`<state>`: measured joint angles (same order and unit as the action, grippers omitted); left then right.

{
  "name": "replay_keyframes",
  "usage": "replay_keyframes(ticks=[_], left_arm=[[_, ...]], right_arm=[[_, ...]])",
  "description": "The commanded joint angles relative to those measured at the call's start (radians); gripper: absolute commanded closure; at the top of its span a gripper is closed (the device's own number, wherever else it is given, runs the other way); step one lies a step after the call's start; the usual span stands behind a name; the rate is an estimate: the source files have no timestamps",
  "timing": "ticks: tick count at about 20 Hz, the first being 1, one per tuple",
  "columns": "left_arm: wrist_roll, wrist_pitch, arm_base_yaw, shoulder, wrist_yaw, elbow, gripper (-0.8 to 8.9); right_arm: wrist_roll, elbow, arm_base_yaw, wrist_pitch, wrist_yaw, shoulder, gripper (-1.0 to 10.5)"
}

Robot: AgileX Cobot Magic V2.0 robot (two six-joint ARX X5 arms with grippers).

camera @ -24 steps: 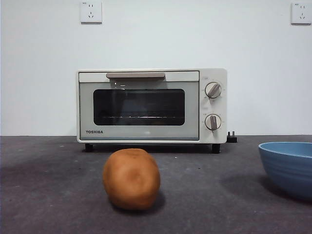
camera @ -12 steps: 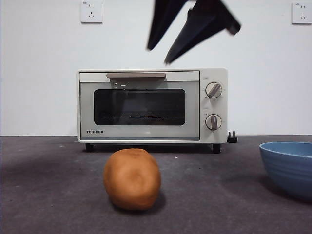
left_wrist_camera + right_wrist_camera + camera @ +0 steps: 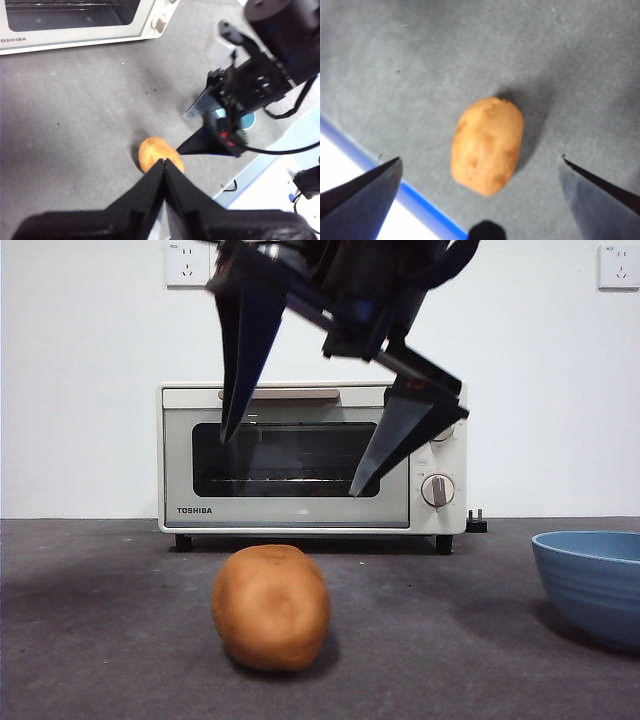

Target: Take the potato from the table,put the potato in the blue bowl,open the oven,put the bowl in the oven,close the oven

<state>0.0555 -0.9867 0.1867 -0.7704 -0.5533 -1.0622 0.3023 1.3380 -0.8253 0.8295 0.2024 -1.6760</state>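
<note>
Right gripper (image 3: 290, 462) is seen hanging above the potato (image 3: 270, 607), its two black jaws spread wide and nothing held between them. From its own wrist camera the potato (image 3: 487, 145) is framed between the two jaw tips, with bare table (image 3: 420, 60) on either side. In the front view the jaw tips are set level with the oven (image 3: 311, 457) door, clear of the potato below.

Left gripper (image 3: 163, 167) is held back from the work, its jaws pressed together and empty. Its tip is seen over the potato (image 3: 156, 152) in the left wrist view, though how high it is kept above the potato cannot be judged from that angle.

The potato is laid on its side near the front edge of the table (image 3: 110, 640), untouched by either gripper. The bowl (image 3: 592, 583) is placed toward the right edge, well apart from the potato and cut off by the frame. The oven is stood at the back of the table with its door shut.
</note>
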Motion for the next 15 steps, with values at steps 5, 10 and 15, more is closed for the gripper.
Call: replay_keyframes(ticks=[5, 10, 15], left_arm=[[-0.015, 0.010, 0.005, -0.015, -0.005, 0.000, 8.19], [-0.030, 0.008, 0.004, -0.020, -0.004, 0.000, 8.19], [-0.034, 0.009, 0.004, -0.027, -0.004, 0.000, 8.19]], right_arm=[[0.064, 0.000, -0.047, -0.023, -0.092, -0.108, 2.8], [0.095, 0.000, -0.085, -0.088, -0.101, -0.181, 2.9], [0.123, 0.000, -0.100, -0.096, -0.106, -0.238, 3.4]])
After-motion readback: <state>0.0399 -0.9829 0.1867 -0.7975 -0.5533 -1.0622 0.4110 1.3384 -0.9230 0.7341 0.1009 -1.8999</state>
